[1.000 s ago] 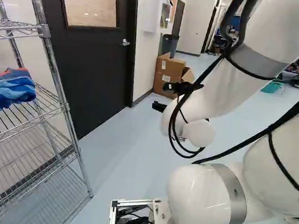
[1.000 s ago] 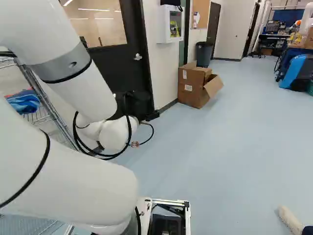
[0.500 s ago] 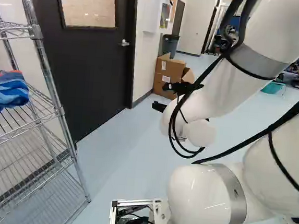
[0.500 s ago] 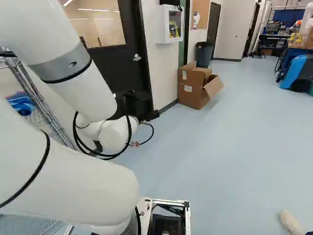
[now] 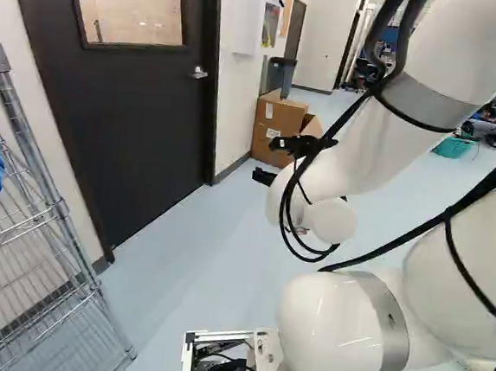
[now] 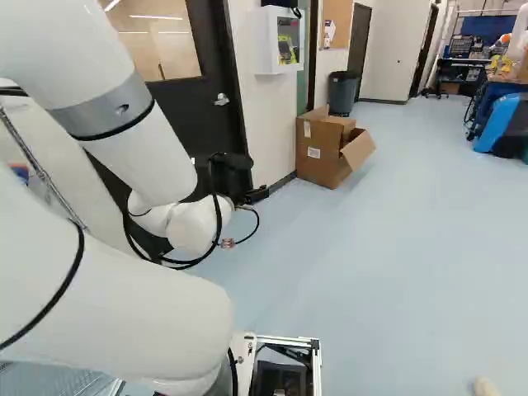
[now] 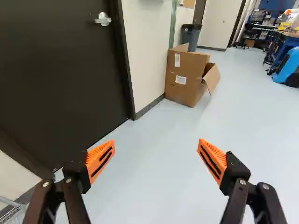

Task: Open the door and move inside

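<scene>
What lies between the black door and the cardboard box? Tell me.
The wrist view shows it: beside the door comes its dark frame, then white wall with a dark baseboard, up to the box.

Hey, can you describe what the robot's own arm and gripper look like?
The arm is glossy white with rounded joints, grey bands and black cables looping along it. The gripper is black, with two fingers of linked bars and small screws, tipped by wedge-shaped orange pads with dark slots.

Cardboard box (image 6: 322,157) against white wall (image 6: 268,124)
</scene>
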Controlling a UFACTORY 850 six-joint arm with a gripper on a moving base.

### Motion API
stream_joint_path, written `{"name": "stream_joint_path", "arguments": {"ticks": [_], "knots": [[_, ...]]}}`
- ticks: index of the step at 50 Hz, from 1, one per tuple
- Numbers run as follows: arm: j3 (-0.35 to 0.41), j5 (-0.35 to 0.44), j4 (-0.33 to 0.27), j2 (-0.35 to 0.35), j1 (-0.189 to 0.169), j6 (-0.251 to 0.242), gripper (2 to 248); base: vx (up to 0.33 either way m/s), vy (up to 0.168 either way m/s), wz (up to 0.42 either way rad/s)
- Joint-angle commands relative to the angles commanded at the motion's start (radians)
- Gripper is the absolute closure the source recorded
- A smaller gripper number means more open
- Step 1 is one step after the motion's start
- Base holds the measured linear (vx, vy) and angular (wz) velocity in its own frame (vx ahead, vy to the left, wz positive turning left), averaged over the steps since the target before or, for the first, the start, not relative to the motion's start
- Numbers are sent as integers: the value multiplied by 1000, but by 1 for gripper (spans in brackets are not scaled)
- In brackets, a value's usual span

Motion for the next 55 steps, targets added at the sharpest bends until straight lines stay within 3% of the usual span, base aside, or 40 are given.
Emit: {"name": "stream_joint_path", "arguments": {"ticks": [31, 55], "knots": [[0, 0, 0, 0, 0, 0, 3, 232, -67, 2], [0, 0, 0, 0, 0, 0, 3, 228, -14, 144]]}}
